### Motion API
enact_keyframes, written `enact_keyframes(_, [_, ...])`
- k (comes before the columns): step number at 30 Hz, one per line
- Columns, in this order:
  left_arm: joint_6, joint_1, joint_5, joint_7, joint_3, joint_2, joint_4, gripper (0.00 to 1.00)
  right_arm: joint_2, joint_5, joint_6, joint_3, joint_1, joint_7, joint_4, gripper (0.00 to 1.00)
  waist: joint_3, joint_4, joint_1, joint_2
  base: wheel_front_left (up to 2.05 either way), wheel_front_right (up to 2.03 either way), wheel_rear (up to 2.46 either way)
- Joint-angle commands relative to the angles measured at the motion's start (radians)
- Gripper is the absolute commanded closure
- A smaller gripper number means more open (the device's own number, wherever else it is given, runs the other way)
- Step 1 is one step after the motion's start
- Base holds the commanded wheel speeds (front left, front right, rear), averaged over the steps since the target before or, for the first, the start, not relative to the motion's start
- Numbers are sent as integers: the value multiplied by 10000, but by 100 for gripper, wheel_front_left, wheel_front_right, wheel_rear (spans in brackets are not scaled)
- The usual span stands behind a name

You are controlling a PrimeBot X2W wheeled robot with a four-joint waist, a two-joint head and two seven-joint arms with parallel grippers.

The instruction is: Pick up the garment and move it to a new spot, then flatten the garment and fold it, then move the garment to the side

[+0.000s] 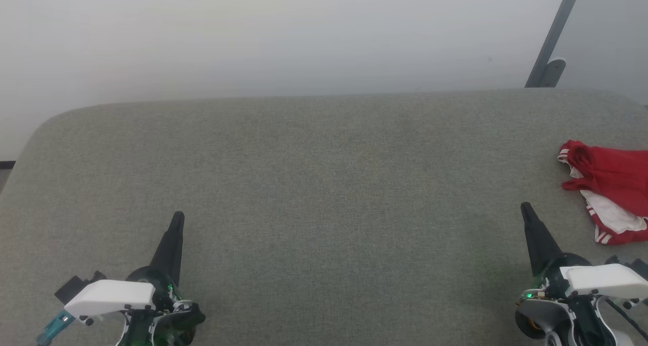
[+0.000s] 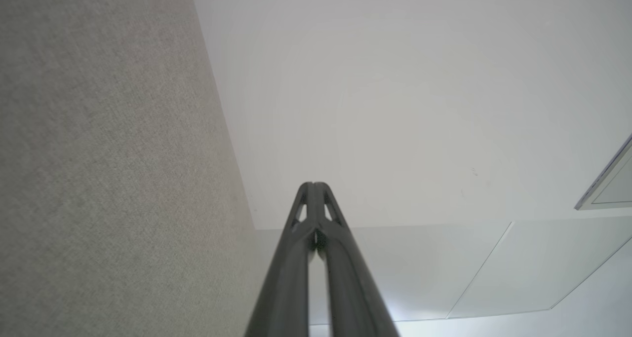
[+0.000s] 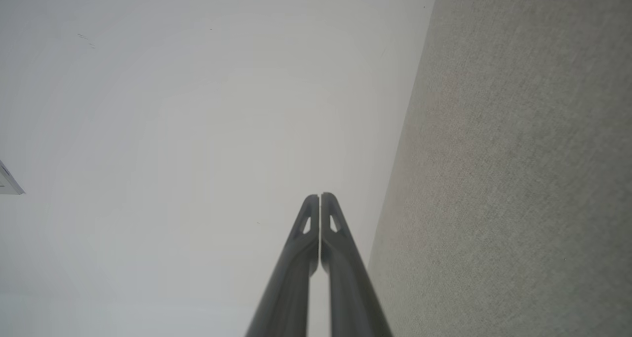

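Grey-green fabric desk (image 1: 324, 184), pale wall (image 1: 253, 32) behind, a slanted grey post (image 1: 554, 32) at the right.
My left tool (image 1: 177, 217) and right tool (image 1: 526, 207) are pinched closed and empty; the red garment (image 1: 610, 189) lies crumpled near my right tool, to its right, not touching.

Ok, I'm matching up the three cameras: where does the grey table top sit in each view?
Head view: the grey table top spans the lower two thirds.
Left wrist view: the grey table top runs down the left side.
Right wrist view: the grey table top runs down the right side.
Shared landmark: the white wall meeting its far edge.
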Motion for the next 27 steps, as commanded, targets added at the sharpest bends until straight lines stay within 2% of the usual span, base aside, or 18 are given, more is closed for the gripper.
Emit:
enact_keyframes(1, [-28,-111,45,33,36,-23,-1,100,39,22,4,-3,-63,19,17,100,0,0,0,-1,0,0,0])
enact_keyframes(27, [-29,-112,49,36,44,-29,-3,100,39,20,4,-4,-63,21,17,100,0,0,0,-1,0,0,0])
